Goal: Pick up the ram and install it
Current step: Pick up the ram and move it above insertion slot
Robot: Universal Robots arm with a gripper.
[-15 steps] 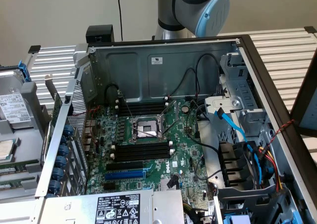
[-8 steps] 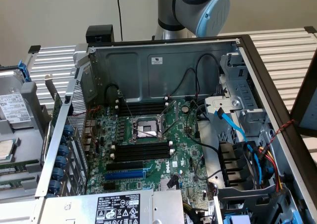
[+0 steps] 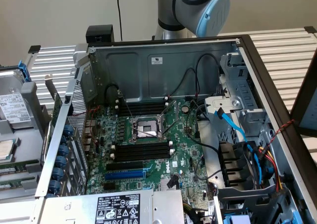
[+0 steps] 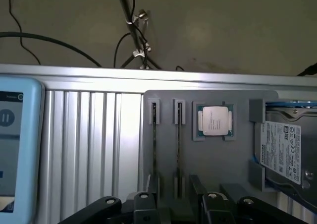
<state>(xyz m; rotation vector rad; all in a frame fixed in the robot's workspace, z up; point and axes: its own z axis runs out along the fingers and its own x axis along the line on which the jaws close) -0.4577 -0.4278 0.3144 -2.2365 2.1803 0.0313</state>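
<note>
Two thin ram sticks stand on edge in slots of a grey holder tray (image 4: 233, 159); one ram stick (image 4: 154, 144) is beside the other ram stick (image 4: 178, 144). My gripper (image 4: 177, 209) hovers over the near end of these sticks, open, with nothing between its black fingers (image 4: 146, 206). The second stick lines up with the gap between the fingers. In the exterior view the open computer case holds the motherboard (image 3: 185, 154) with long black memory slots (image 3: 141, 152), all empty. The arm (image 3: 198, 6) rises behind the case.
On the tray a CPU (image 4: 215, 121) and a hard drive (image 4: 282, 144) lie beside the sticks. A light-blue pendant (image 4: 15, 149) rests on the ribbed aluminium table (image 4: 94, 140). Inside the case are a CPU socket (image 3: 146, 129), a blue slot (image 3: 126, 175) and cables (image 3: 257, 154).
</note>
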